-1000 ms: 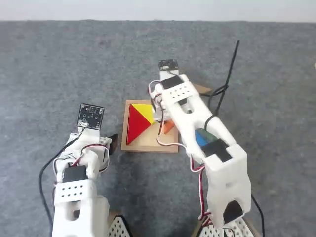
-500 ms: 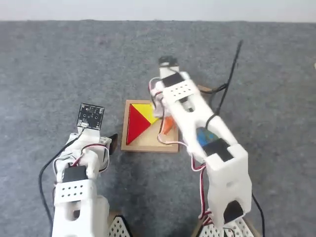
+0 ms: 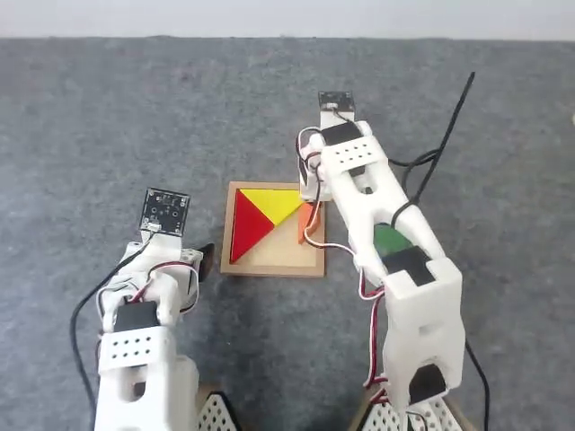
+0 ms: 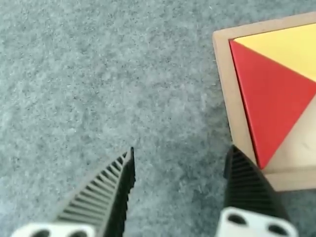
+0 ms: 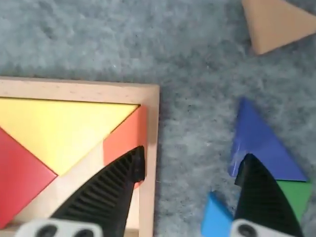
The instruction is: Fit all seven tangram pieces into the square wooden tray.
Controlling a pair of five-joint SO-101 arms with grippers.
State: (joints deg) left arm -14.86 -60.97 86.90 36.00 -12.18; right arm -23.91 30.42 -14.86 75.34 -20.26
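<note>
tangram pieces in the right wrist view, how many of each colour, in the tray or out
yellow flat triangle: 1
red flat triangle: 1
orange flat piece: 1
tan wooden triangle: 1
dark blue flat triangle: 1
light blue flat piece: 1
green flat piece: 1
total: 7

We can read no text, number, label or sign in any of these views. The black square circuit board [image 3: 165, 212] on the left arm's wrist carries a few pale marks, and so does the smaller dark circuit board [image 3: 336, 100] at the tip of the right arm. Both sets of marks are too small for us to make out.
</note>
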